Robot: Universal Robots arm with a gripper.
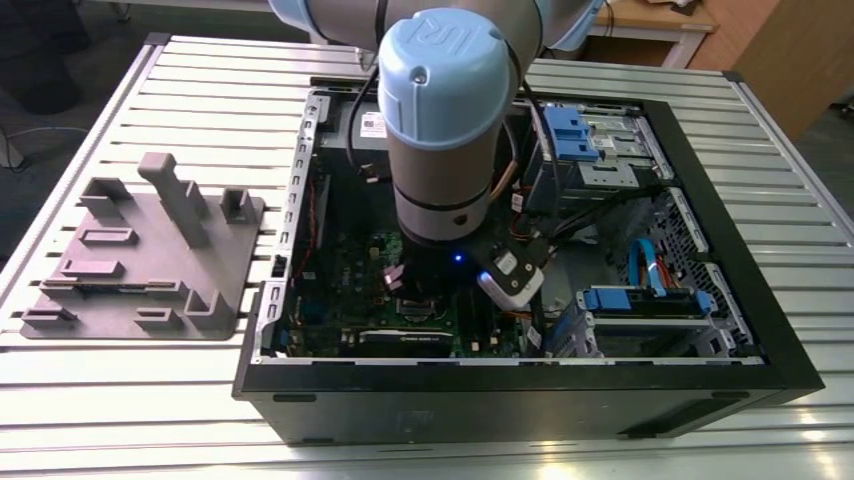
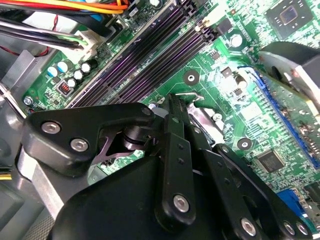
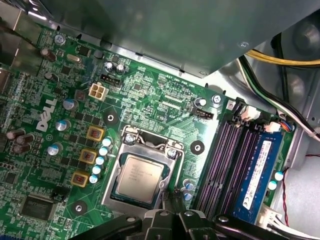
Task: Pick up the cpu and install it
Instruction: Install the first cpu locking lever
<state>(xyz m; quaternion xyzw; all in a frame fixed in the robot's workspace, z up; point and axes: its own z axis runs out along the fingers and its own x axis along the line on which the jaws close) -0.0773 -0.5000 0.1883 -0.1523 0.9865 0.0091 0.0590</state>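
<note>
Black pincer [image 3: 172, 220] links hang just over the green board [image 3: 150, 90]; they are shut. The cpu [image 3: 140, 174] lies inside its metal socket frame [image 3: 125, 150]. Any sideways nudge could skew it and bend pins.

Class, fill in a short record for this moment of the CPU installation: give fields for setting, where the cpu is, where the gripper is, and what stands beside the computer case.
setting: open computer case lying on a slatted metal table
cpu: silvery chip sitting inside the socket frame on the green circuit board
gripper: black gripper low over the board, at the socket's edge, in both wrist views
arm: reaches down into the case
beside case: grey plastic tray with upright blocks, on the exterior view's left
</note>
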